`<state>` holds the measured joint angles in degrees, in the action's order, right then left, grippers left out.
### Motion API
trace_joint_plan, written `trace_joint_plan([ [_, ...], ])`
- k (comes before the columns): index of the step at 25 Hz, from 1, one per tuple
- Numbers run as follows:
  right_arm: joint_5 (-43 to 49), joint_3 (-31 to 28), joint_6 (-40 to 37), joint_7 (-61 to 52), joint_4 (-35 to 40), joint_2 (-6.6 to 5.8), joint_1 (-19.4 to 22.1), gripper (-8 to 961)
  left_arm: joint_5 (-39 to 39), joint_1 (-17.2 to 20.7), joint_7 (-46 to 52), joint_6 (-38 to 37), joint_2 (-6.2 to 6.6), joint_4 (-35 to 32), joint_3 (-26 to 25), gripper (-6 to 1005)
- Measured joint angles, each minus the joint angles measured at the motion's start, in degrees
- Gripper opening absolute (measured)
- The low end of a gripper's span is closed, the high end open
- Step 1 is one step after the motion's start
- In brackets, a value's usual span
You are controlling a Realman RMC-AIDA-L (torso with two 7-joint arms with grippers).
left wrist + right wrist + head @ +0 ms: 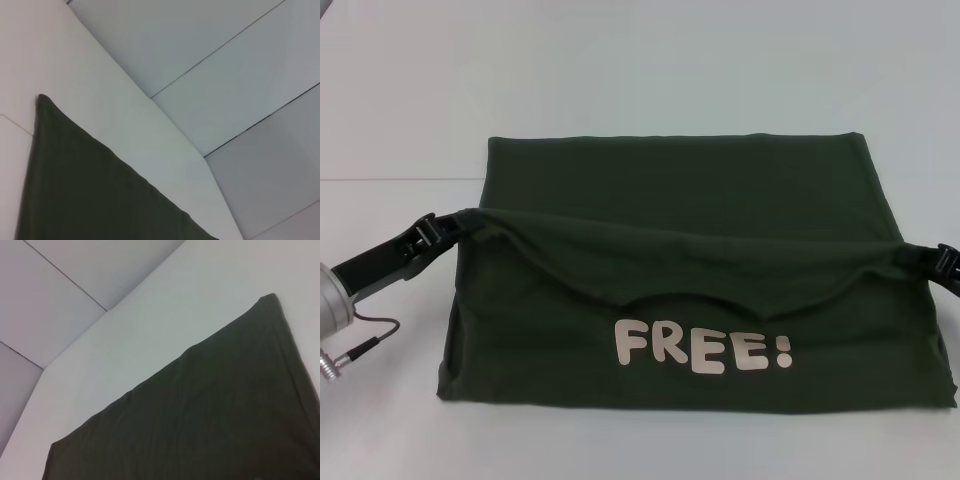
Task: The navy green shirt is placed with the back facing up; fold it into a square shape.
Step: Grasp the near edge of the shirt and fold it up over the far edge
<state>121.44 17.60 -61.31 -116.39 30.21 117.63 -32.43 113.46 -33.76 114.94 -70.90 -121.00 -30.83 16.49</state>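
Shirt long axis left-right, "FREE!" nearest, both grippers' fingers clamped on raised edge.

Left gripper in low from the left, clamped on cloth; right gripper at the right edge, mirrored, also pinched tight.

You have the navy green shirt lying on the worktop, centred before the robot. Its near part is folded up over the rest, with a lettered panel facing you at the front. The left gripper holds the fold's left corner, and the right gripper holds the right corner, both at the shirt's side edges.
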Motion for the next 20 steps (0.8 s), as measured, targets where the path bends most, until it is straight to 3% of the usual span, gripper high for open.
trace_joint_plan([
  [20,-4.4,0.2,2.6,2.1,-0.8,0.50,-0.5,177,-0.7,-2.9,-3.2,4.3,-0.99,0.0,0.0,63],
])
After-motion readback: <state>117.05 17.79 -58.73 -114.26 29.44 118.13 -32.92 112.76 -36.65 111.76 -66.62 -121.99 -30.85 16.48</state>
